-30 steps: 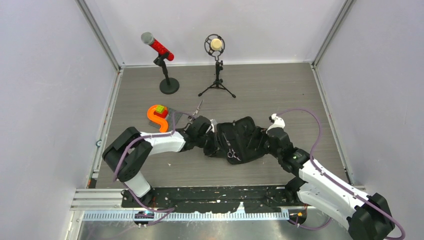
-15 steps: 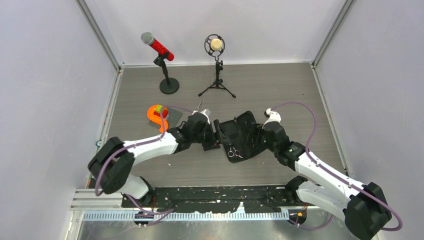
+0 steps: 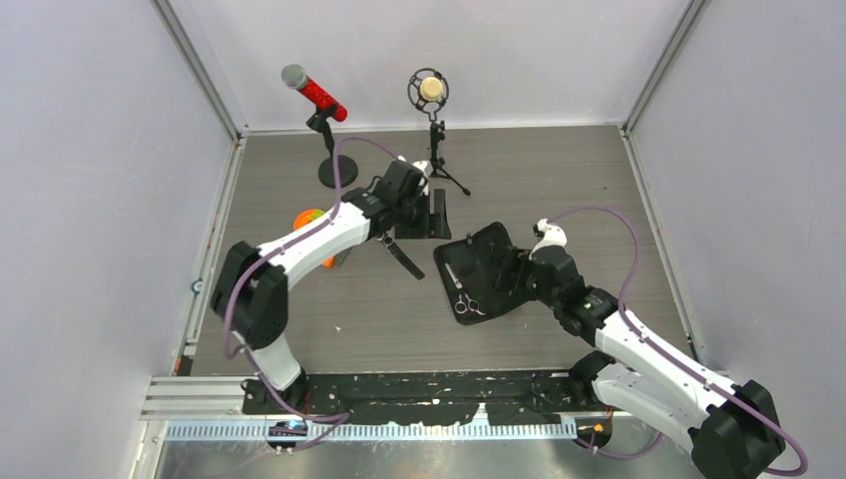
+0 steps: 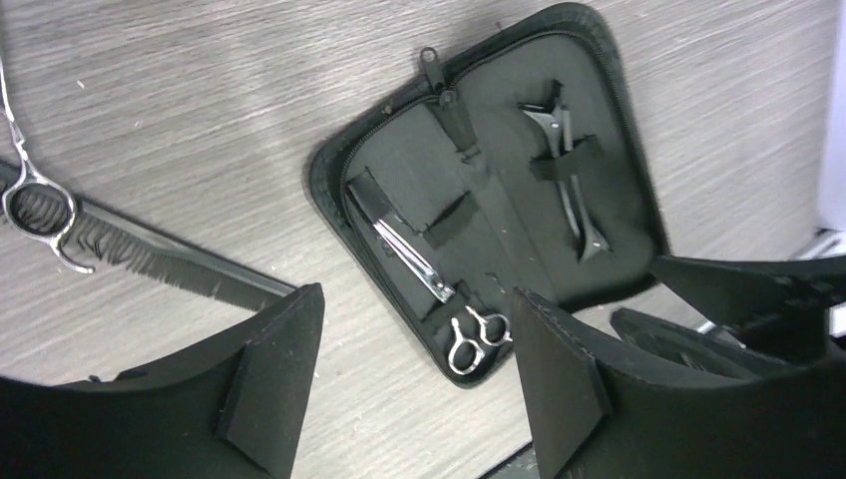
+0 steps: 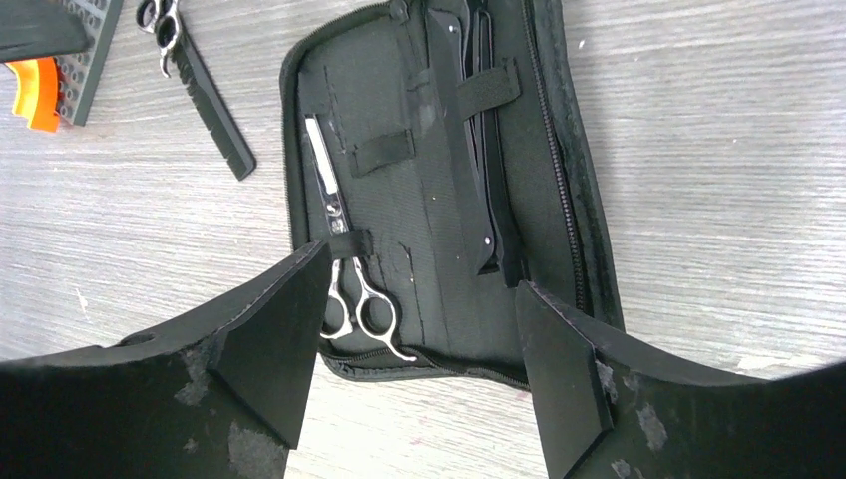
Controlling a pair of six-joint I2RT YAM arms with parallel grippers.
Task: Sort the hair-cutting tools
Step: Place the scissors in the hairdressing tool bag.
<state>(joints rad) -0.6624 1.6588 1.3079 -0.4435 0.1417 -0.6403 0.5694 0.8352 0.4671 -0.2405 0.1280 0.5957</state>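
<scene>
Hair-cutting scissors (image 3: 459,294) lie strapped inside the open zip case (image 3: 489,251) at the middle of the table (image 3: 579,180), blades toward 11 o'clock and ring handles toward the case's 6 o'clock edge. The left wrist view shows thin black hair clips (image 4: 569,185) under a band on the case's other half. At the case's 9 o'clock a narrow black comb (image 3: 404,261) lies flat on the boards, and a strip of bare table separates its near end from the zipper edge. A second, loose scissors (image 3: 385,238) touches the comb's far end, next to an orange piece (image 3: 307,217) that the left arm partly covers.

The left gripper (image 3: 436,222) hangs at the case's 11 o'clock, jaws spread with nothing between them. It is just beside the legs of the tripod microphone (image 3: 432,172); whether they touch cannot be told. The right gripper (image 3: 514,277) sits over the case's 3 o'clock edge, jaws likewise released and empty, with its fingers (image 5: 269,349) above the case's hair-clip half.

Bare boards run from the case's 6 o'clock edge to the near rail, and from 1 to 3 o'clock, beneath the right gripper and its cable, out to the right wall.
</scene>
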